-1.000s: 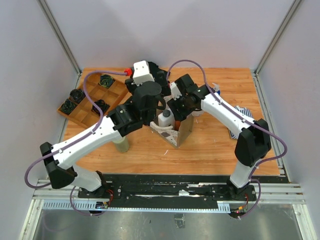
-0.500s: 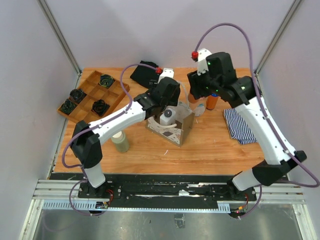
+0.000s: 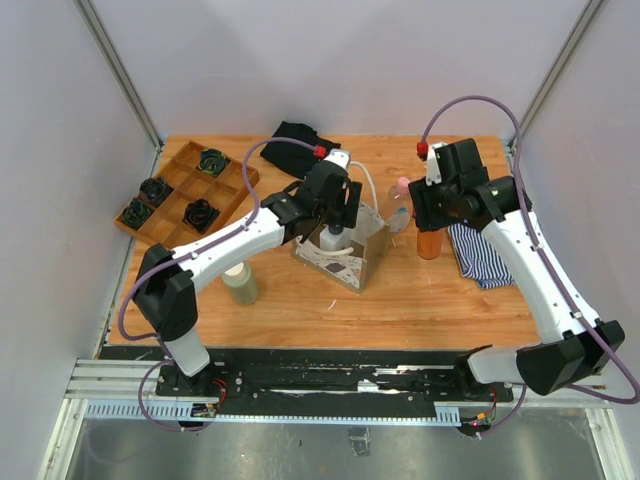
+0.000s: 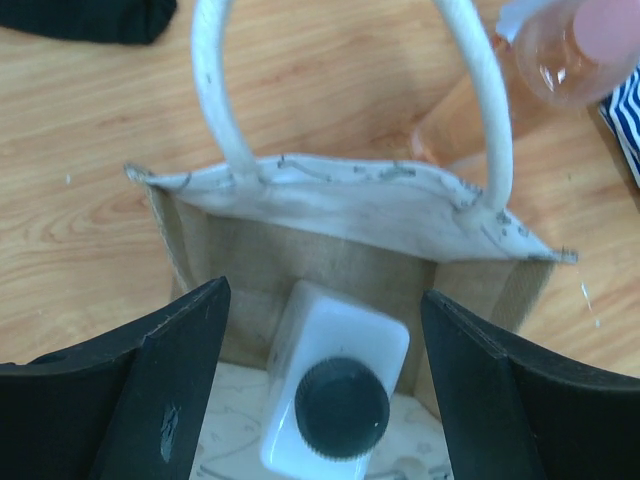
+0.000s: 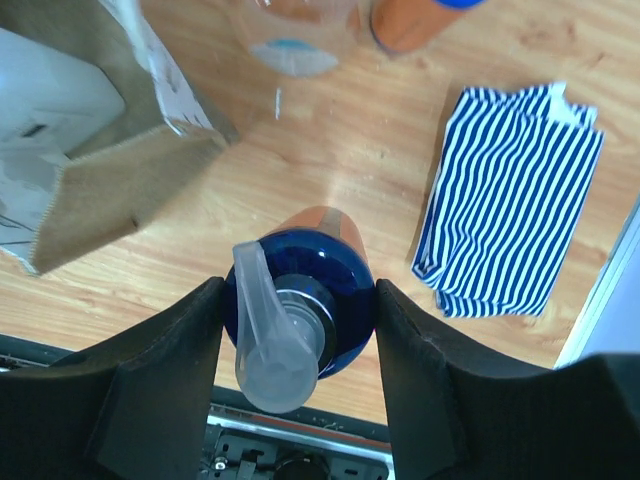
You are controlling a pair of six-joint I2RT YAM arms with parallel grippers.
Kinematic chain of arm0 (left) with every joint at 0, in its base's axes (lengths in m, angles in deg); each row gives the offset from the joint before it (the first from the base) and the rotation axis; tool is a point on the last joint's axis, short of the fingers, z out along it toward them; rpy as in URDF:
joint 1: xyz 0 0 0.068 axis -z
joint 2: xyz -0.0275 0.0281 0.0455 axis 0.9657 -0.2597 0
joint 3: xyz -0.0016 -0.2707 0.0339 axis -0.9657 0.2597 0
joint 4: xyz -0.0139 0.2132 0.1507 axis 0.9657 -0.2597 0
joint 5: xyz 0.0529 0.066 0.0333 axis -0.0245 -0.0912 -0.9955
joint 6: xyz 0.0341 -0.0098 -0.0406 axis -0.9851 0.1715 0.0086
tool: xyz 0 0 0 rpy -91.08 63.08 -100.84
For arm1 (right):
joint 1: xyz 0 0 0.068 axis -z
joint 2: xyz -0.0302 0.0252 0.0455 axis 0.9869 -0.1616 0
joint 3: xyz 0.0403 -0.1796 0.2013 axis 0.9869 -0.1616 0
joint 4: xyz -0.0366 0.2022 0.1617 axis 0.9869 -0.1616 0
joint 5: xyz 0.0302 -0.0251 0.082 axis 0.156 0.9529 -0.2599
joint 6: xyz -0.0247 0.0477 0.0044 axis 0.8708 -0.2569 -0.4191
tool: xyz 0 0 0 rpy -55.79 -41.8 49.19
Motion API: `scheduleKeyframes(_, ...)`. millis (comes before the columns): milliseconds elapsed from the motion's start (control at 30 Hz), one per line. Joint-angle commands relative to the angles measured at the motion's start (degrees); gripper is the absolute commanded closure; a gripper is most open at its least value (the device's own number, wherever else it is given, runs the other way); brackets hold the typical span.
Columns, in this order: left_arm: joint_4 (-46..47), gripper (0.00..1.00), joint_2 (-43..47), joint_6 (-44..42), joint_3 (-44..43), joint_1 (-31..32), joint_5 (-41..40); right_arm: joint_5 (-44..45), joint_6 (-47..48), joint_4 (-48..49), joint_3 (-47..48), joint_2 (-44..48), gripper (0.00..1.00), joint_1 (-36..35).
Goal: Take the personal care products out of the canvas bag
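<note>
Striped cloth beside orange-brown bottle; tray well apart.

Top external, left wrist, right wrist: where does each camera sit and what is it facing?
Top external: above, behind the arms, facing down on the table; both show whole.
Left wrist: over the canvas bag, facing down at the white bottle inside; open fingers show.
Right wrist: facing down on the orange bottle between its fingers.
Wrist views share the bag.

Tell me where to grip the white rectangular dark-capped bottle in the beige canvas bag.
Best, probably: grip the white bottle just below its cap, coming straight down through the open canvas bag: it stands upright and cloth walls cover its sides.
</note>
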Motion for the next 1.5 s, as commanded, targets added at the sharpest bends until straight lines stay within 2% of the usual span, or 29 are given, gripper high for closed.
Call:
scheduleKeyframes(0, -0.3, 0.20, 5.5, 1.1, 4.3, -0.1, 5.9, -2.4, -1.5, 6.3, -5.6, 3.5, 0.99, 2.8)
scheduleKeyframes(233, 0.7, 0.20, 5.6, 0.7, 8.7, 0.0, 9.9, -3.5, -2.2, 14.9, -16.1, 3.0, 0.99, 3.6)
scheduleKeyframes(400, 2.7, 0.15, 3.1, 0.7, 9.8, 0.3, 10.8, -2.9, -4.0, 20.6, -21.1, 2.1, 0.99, 3.7)
scheduleKeyframes(433, 3.2, 0.18, 2.9, 0.9, 10.1, 0.4, 11.1, -2.7, -4.3, 22.0, -22.5, 2.4, 0.99, 3.6)
scheduleKeyframes(500, 3.1, 0.30, 2.2, 1.1, 9.9, 0.4, 11.3, -2.4, -4.6, 24.4, -25.1, 2.9, 0.99, 3.6)
scheduleKeyframes(533, 3.0, 0.42, 2.0, 1.2, 9.9, 0.4, 11.2, -1.8, -4.7, 25.1, -26.1, 3.2, 0.98, 3.6)
scheduleKeyframes(567, 2.8, 0.55, 1.7, 1.2, 9.6, 0.4, 11.1, -1.2, -4.7, 25.9, -27.2, 3.6, 0.97, 3.6)
scheduleKeyframes(633, 1.5, 0.87, 1.6, 1.1, 8.6, 0.4, 9.9, 0.4, -5.0, 27.4, -29.2, 4.5, 0.97, 3.7)
scheduleKeyframes(667, 1.2, 0.98, 1.8, 0.8, 8.1, 0.4, 9.0, 0.5, -5.0, 28.1, -30.1, 4.8, 0.97, 3.7)
scheduleKeyframes(833, -2.4, 0.99, 2.4, -1.0, 3.0, 0.4, 5.9, -1.1, -5.3, 29.9, -32.6, 4.7, 0.96, 4.3)
scheduleKeyframes(900, -4.0, 0.99, 3.4, -1.3, 0.4, 0.5, 4.2, -1.6, -5.6, 29.9, -33.1, 4.4, 0.87, 4.3)
scheduleKeyframes(1000, -6.3, 0.99, 5.7, -1.3, -3.7, 0.5, 0.7, -1.4, -5.9, 29.7, -33.4, 5.0, 0.51, 4.3)
scheduleKeyframes(1067, -7.3, 0.99, 7.6, -1.5, -6.6, 0.4, -1.7, -0.8, -5.8, 29.0, -32.9, 5.8, 0.36, 4.3)
scheduleKeyframes(1100, -8.1, 1.00, 8.6, -1.6, -8.3, 0.4, -3.0, -0.6, -5.7, 28.3, -32.5, 6.3, 0.29, 4.3)
scheduleKeyframes(1233, -9.5, 0.99, 12.5, -2.5, -14.0, 0.4, -8.9, 0.1, -5.1, 26.3, -30.8, 9.1, 0.14, 4.3)
scheduleKeyframes(1267, -8.9, 0.99, 13.7, -3.2, -14.5, 0.4, -10.8, 0.2, -4.8, 25.9, -30.4, 9.8, 0.04, 4.3)
scheduleKeyframes(1300, -8.0, 0.99, 15.8, -3.8, -14.4, 0.4, -13.1, 0.3, -4.7, 25.6, -29.9, 10.8, 0.01, 4.3)
scheduleKeyframes(1467, -5.7, 1.00, 20.6, -5.9, -12.5, -0.9, -23.3, 1.1, -4.7, 24.1, -27.5, 14.1, 0.02, 4.3)
